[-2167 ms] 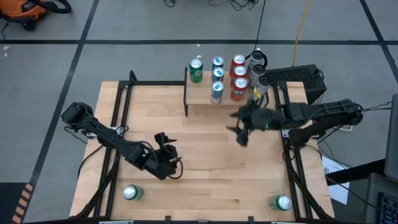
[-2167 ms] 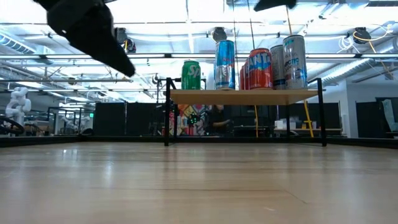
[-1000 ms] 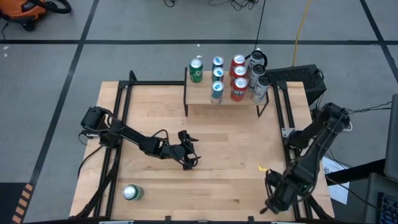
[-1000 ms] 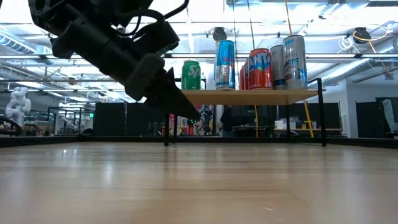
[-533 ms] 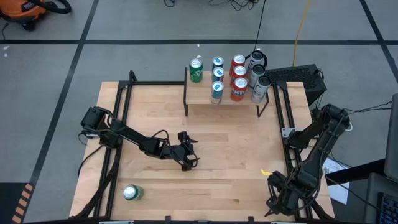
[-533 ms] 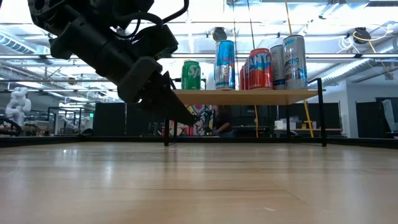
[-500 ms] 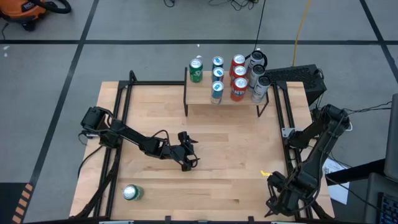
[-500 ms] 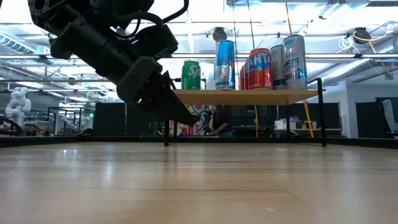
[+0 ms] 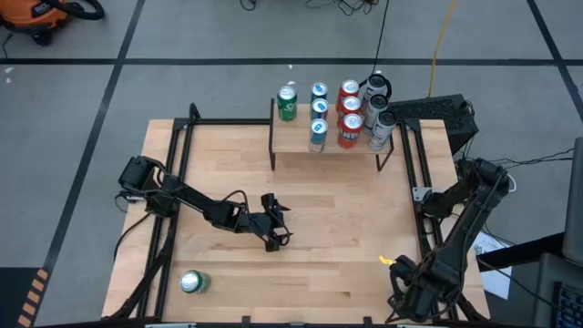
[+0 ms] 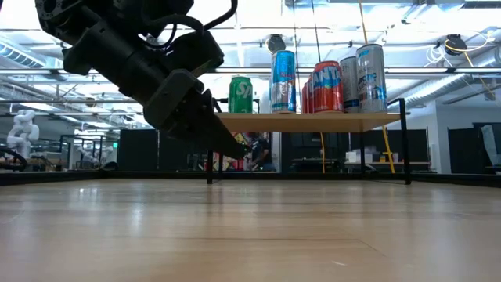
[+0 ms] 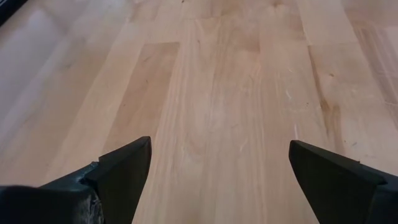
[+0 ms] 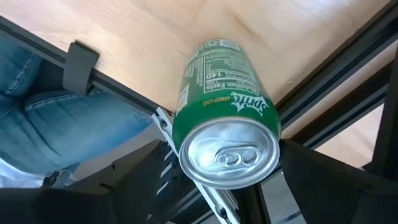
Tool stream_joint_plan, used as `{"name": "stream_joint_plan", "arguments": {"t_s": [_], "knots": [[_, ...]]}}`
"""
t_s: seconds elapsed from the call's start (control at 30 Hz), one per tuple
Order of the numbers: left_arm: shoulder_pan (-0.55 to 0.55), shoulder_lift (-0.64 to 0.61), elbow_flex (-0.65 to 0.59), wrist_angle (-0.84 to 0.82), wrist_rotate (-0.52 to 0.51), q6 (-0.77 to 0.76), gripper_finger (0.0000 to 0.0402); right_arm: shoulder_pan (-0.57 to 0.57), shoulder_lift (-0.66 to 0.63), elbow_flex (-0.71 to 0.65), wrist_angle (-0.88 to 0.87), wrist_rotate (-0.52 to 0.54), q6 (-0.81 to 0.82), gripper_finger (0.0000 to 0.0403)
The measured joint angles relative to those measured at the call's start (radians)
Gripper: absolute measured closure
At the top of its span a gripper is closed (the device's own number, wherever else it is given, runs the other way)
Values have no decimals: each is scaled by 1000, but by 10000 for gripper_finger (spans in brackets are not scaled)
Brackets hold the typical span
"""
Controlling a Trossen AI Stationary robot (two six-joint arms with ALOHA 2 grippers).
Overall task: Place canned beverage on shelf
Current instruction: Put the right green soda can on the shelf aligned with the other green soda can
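Right tool (image 12: pixel 239 186) around green can (image 12: pixel 224 112) — shelf (image 9: pixel 301 138) holds ten cans.

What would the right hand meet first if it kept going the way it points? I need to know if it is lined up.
Probably the green can: it stands centered between the right hand's open fingers, top towards the camera. Whether they touch is unclear.

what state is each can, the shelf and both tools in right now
Right tool: open, astride the near-right green can, not clamped.
Near-right green can: standing at the table's near-right corner.
Near-left green can: upright on the table, untouched.
Left tool: open, empty, over mid-table.
Shelf: holds ten upright cans.
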Motion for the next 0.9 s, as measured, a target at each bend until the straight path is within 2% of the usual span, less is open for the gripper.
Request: {"name": "stream_joint_plan", "arguments": {"t_s": [0.2,0.43,0.67,0.8,0.9], "knots": [[0,0,0,-4,0,-14,27,1,33,0,8,-1,1,93],[0,0,0,-4,0,-15,27,12,94,2,31,-79,-20,92],[0,0,0,-3,0,-16,27,12,128,3,62,-71,-62,95],[0,0,0,-3,0,-20,27,-11,125,3,65,-5,-45,109],[0,0,0,-3,0,-21,27,-52,124,3,68,112,-34,114]]}}
